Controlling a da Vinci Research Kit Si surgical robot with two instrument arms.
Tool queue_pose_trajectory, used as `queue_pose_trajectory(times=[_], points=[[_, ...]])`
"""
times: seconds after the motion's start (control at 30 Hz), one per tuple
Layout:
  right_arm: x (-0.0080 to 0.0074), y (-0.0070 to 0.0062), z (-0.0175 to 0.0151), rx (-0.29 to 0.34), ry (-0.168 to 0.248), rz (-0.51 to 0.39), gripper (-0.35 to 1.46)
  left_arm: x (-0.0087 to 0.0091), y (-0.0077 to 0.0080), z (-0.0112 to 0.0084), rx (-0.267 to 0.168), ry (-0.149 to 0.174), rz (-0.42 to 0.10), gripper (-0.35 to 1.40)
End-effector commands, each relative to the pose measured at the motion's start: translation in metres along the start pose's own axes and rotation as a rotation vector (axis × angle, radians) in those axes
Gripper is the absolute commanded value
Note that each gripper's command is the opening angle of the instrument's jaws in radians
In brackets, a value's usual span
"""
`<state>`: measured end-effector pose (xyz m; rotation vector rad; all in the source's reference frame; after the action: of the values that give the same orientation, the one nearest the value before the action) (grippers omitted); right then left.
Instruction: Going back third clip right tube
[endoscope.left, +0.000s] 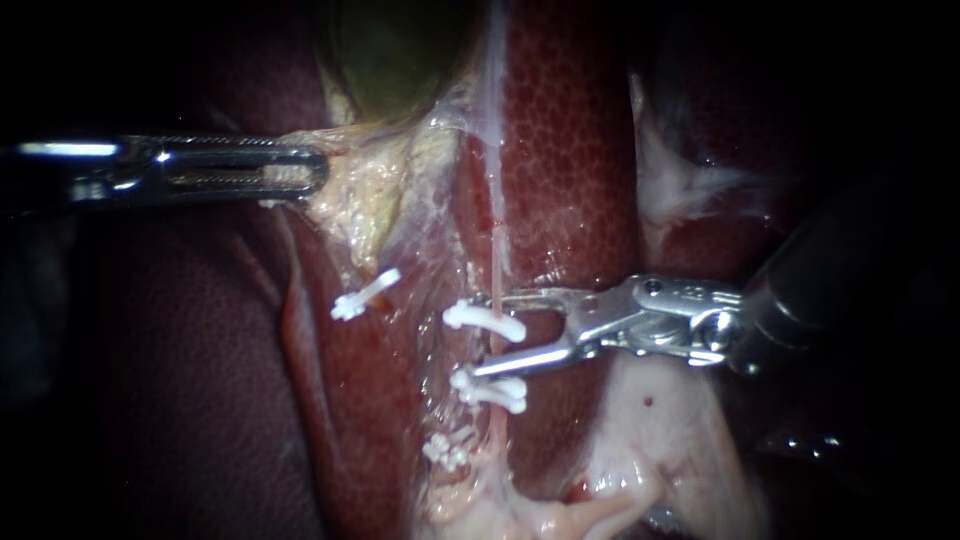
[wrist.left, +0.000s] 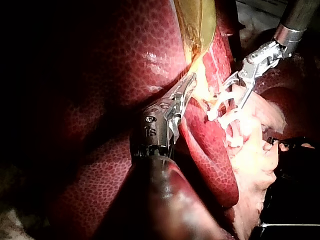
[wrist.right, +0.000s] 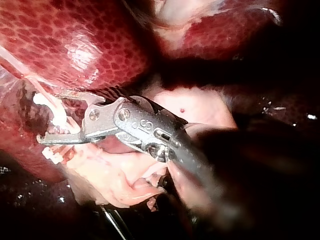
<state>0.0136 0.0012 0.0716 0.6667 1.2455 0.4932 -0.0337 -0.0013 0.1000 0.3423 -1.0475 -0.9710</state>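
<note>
Right tube (endoscope.left: 497, 250): thin pink strand, vertical.
3 white clips crosswise along it: top clip (endoscope.left: 485, 319), mid clip (endoscope.left: 492, 390), low clip (endoscope.left: 450, 448).

Close endoscope, two wrist cameras from behind — clips (endoscope.left: 485, 320) common to all.

left instrument (endoscope.left: 315, 175): bare polished metal, slotted, with bright glints.
right instrument (endoscope.left: 488, 333): shiny silvery metal at the tip; the shaft behind is dark and matt.
clips (endoscope.left: 485, 320): white, smooth, plastic-looking.
liver (endoscope.left: 570, 150): dark red, wet and glossy, finely mottled.
gallbladder (endoscope.left: 390, 60): smooth olive-green wall with a dull sheen; pale yellow near fringe ragged and moist.
right tube (endoscope.left: 497, 250): thin, pale pink, slick.
</note>
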Motion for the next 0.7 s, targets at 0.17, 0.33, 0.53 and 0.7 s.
queue_pose_trajectory(times=[0.17,0.33,0.53,0.7], points=[[0.0025,-0.0004,-0.0041,-0.011,0.013,-0.026,0.6,-0.0001,0.0,0.0,0.0,0.0,0.0,-0.15],[0.0042,-0.0021,-0.0065,-0.001,0.016,-0.045,0.6,-0.0001,0.0,0.0,0.001,0.0,0.0,-0.15],[0.0052,-0.0048,-0.0066,0.043,0.011,-0.074,0.6,0.0,-0.0001,0.0001,0.0,0.0,0.0,-0.15],[0.0062,-0.0058,-0.0064,0.048,0.01,-0.113,0.6,0.0002,-0.0001,0.0002,-0.002,-0.001,0.001,-0.15]])
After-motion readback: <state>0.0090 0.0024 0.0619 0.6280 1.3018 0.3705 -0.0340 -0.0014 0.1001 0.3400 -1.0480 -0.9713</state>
